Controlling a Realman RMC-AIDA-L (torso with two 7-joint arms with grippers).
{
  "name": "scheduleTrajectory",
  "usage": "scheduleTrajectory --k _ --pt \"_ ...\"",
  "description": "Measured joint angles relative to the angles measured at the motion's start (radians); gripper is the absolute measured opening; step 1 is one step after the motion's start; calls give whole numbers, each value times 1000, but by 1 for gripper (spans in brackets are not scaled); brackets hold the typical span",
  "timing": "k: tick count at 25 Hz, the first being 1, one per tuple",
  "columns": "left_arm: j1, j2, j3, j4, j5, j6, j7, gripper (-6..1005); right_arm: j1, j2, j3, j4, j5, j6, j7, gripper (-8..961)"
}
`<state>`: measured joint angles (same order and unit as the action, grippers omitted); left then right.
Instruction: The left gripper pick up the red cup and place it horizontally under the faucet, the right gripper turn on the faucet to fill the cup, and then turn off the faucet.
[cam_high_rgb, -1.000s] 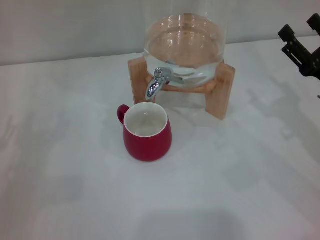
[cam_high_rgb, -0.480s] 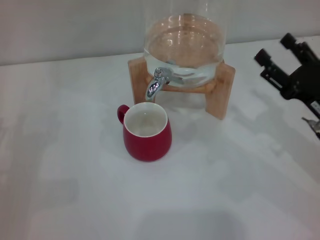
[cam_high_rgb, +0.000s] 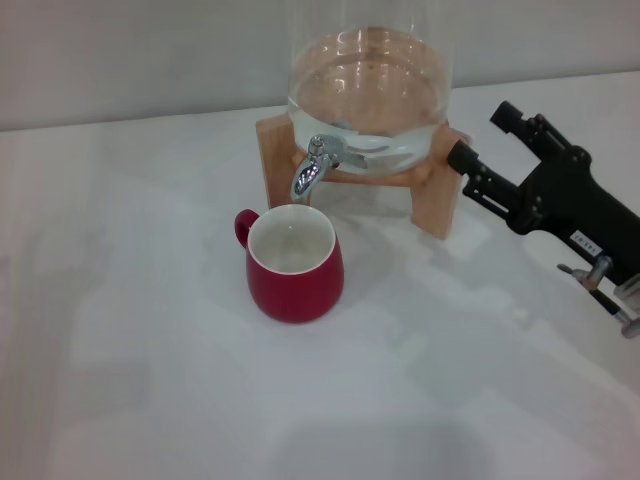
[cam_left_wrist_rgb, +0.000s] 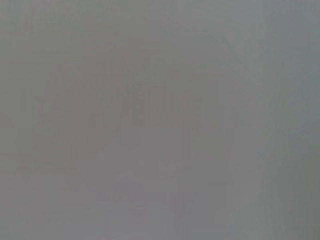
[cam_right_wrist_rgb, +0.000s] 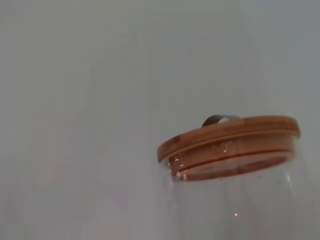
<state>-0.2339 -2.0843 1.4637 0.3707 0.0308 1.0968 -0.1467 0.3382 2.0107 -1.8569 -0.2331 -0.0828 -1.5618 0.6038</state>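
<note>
While the red cup (cam_high_rgb: 294, 264) stands upright on the white table (cam_high_rgb: 140, 330), its white inside looks bare and dry, and its small loop handle points toward ten o'clock. Just beyond it, at about twelve o'clock, the faucet (cam_high_rgb: 312, 166) juts from the glass jar (cam_high_rgb: 366, 92), its chrome spout hanging a little above and behind the cup's rim, not touching it. The jar holds clear water in its rounded bottom and sits in a wooden stand (cam_high_rgb: 443, 178).

From three o'clock the right gripper (cam_high_rgb: 483, 146) reaches in well above the table, its fingers (cam_high_rgb: 468, 163) spread apart and grasping nothing, their tips close beside the stand's right leg and well apart from the faucet. The left gripper is nowhere to be seen from the head view.

Only the right wrist view shows the jar's top: a round wooden lid (cam_right_wrist_rgb: 228, 140) with a thin metal handle (cam_right_wrist_rgb: 219, 119), seated on the glass. The left wrist view shows only a flat grey blur, so nothing of that arm's fingers can be told.
</note>
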Motion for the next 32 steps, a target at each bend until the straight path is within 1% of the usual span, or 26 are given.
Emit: scheduleTrajectory --k 6,12,17,25,32 --pt "7 0 3 -2 0 0 2 890 1 0 -53 -2 0 6 21 868" --pt "8 -3 3 -5 0 0 3 890 2 0 -105 -35 0 34 34 868" --pt "-1 -3 2 -22 0 0 3 890 5 0 -112 -52 0 60 42 868" --pt "-2 -1 5 -25 0 -1 7 889 26 2 -136 -92 0 173 59 868" --pt "-3 -1 7 -32 0 -3 15 890 49 2 -174 -106 0 217 69 868"
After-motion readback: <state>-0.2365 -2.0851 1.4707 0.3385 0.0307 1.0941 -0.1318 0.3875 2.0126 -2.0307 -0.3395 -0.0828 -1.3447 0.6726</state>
